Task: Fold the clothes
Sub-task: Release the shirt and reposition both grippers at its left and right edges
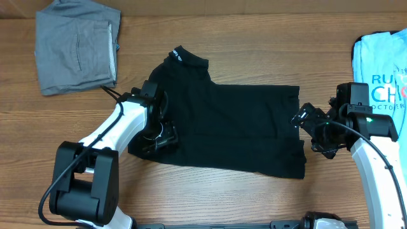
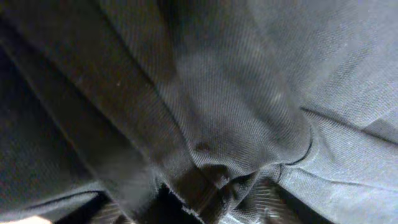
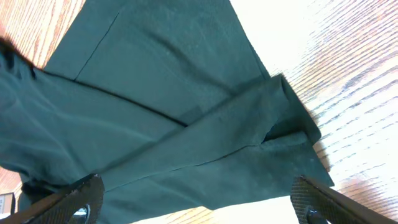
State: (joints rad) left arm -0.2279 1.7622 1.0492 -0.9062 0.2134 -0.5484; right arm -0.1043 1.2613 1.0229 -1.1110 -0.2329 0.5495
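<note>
At 10 o'clock on the bench (image 1: 254, 38) a folded grey garment (image 1: 76, 44) lies with its long axis running 12 to 6. The left end effector (image 1: 160, 132) sits at 8 o'clock, down on the left end of the black garment (image 1: 235, 127). Its jaws are partly open, though I cannot tell whether they are moving, and its wrist view is filled with bunched black cloth. The black garment lies mid-bench, its long axis running roughly 9 to 3 and dipping slightly toward 4, with the collar and its small white mark pointing to 11 o'clock. The right end effector (image 1: 306, 132) is at the garment's right edge at 3 o'clock, jaws spread wide above the folded hem layers. A light blue T-shirt (image 1: 381, 70) at 2 o'clock is cut off by the frame, its print only partly readable
</note>
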